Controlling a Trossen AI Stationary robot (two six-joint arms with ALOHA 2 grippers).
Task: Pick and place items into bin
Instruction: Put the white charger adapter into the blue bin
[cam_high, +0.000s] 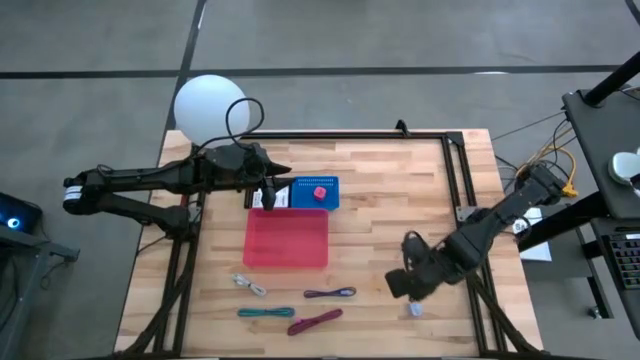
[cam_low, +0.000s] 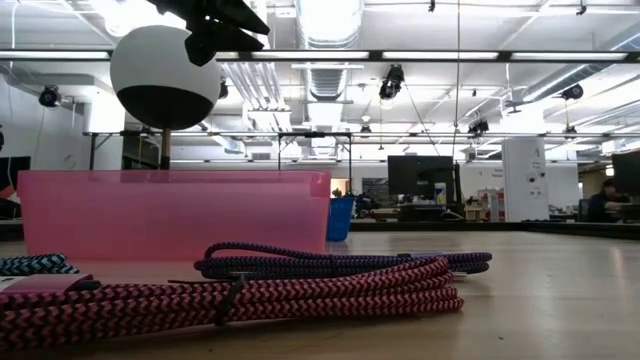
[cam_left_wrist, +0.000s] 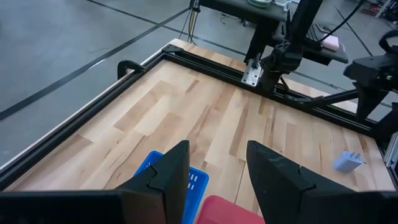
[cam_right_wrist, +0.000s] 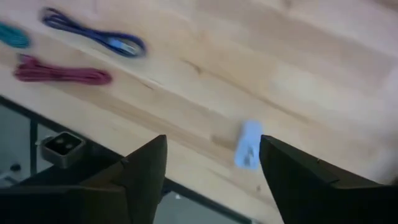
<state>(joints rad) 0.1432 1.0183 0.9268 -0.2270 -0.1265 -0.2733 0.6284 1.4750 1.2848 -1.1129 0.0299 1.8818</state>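
Little of the task appears to be done. The pink bin (cam_high: 286, 240) stands near the middle of the desk (cam_high: 390, 190), and in the high view nothing can be made out inside it; its contents cannot be judged from the low view, where only its translucent wall is seen.

Most items are still spread on the desk. Toward the near edge lie four cords: a white cord (cam_high: 250, 285), a teal cord (cam_high: 265, 312), a purple cord (cam_high: 330, 294) and a magenta cord (cam_high: 315, 321), all apart from the bin. A blue packet-like tray (cam_high: 316, 192) with a small pink cube (cam_high: 320, 194) on it sits just behind the bin, and a whitish block (cam_high: 281, 197) rests beside it. A small grey-blue plug (cam_high: 415, 310) lies near the front right.

The left gripper (cam_high: 268, 196) hangs over the whitish block at the bin's back corner; in its wrist view the jaws are spread moderately wide with nothing between them. The right gripper (cam_high: 408, 285) is held well above the desk next to the grey-blue plug, which shows between its fingertips in the right wrist view; these jaws are also parted wide and empty.

By this reading, every visible item is yet to be picked up and dropped in, with the block and the plug as the likely first candidates.
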